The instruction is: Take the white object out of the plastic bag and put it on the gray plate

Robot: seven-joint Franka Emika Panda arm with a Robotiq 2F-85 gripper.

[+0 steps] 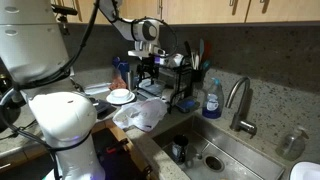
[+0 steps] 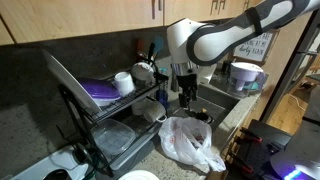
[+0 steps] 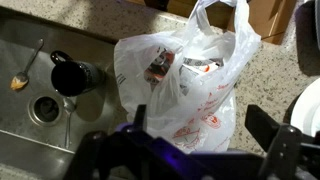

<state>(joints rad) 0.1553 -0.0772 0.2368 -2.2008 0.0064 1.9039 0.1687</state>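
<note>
A white plastic bag with red print [image 3: 185,95] lies on the speckled counter beside the sink; it shows in both exterior views [image 1: 140,116] [image 2: 190,142]. Its mouth is open and some crumpled contents [image 3: 165,65] show inside; I cannot single out the white object. My gripper [image 3: 205,125] is open and empty, hanging above the bag with a finger on each side of it, apart from it [image 1: 147,72] [image 2: 186,97]. A pale plate [image 1: 121,97] sits on the counter beyond the bag; its rim shows at the right edge of the wrist view [image 3: 310,110].
A steel sink [image 1: 215,155] with a dark cup [image 3: 68,75] and a spoon [image 3: 22,78] lies next to the bag. A black dish rack [image 2: 105,115] with plates and mugs stands behind. A faucet [image 1: 238,100] and a blue soap bottle [image 1: 211,98] stand by the sink.
</note>
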